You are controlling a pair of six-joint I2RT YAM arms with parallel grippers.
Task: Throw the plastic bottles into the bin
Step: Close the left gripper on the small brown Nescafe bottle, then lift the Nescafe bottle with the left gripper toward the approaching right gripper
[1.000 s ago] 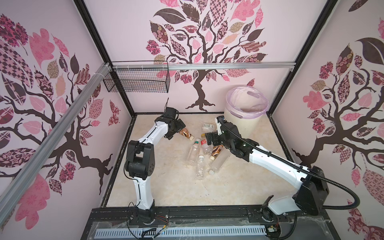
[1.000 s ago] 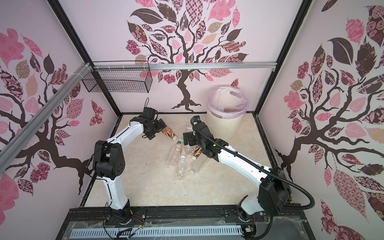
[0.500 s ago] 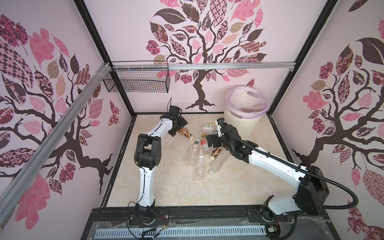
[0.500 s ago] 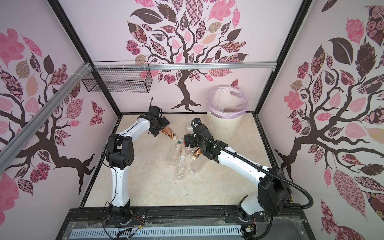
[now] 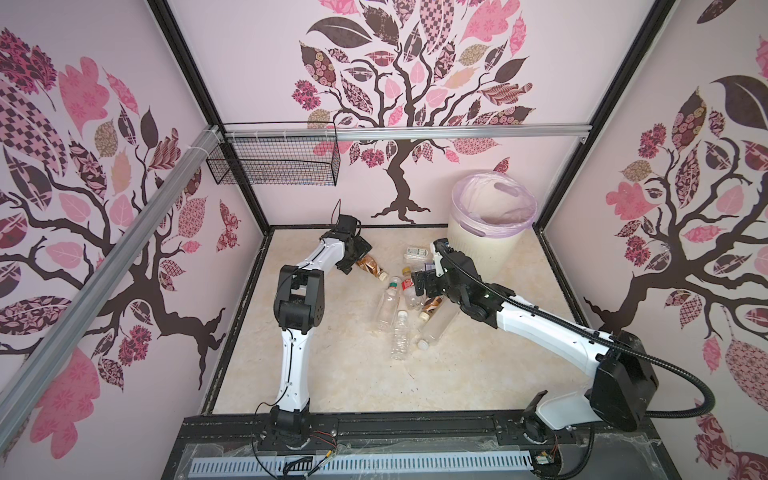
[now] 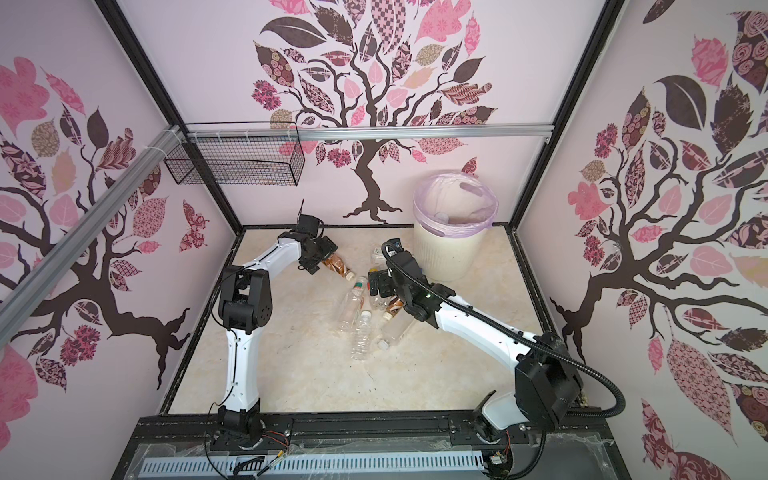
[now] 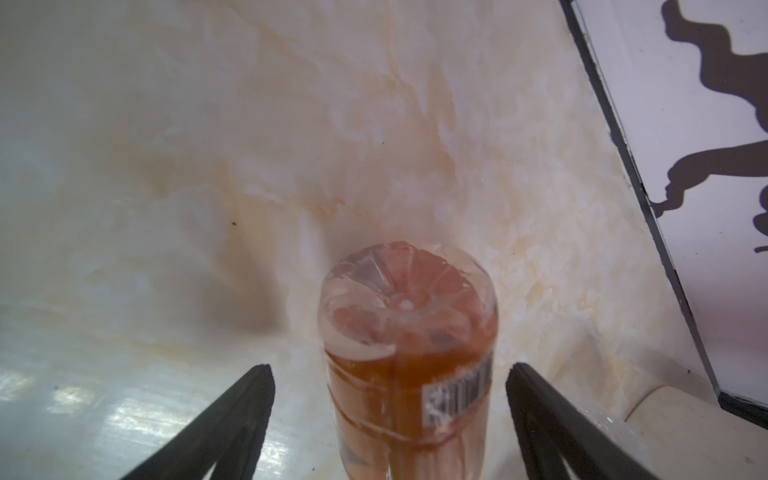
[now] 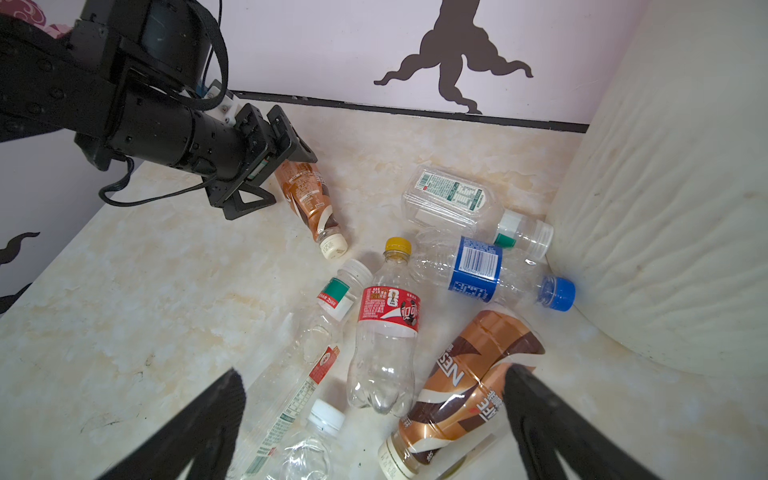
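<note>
While your left gripper (image 7: 390, 369) stands apart around the brown bottle (image 7: 407, 316) | centre it | close gently, it may roll.

You get bright, even light with soft shadows in both top views, edges bowed, while the left wrist view is blurred with glare on the floor (image 7: 83, 399)

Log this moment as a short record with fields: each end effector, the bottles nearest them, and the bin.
left end effector: open, straddling the base end of the brown-label bottle, not yet gripping
right end effector: open, empty, over the red-label bottle and the coffee bottle
blue-label bottle: lying flat, cap toward the bin
bin: upright in the far right corner
</note>
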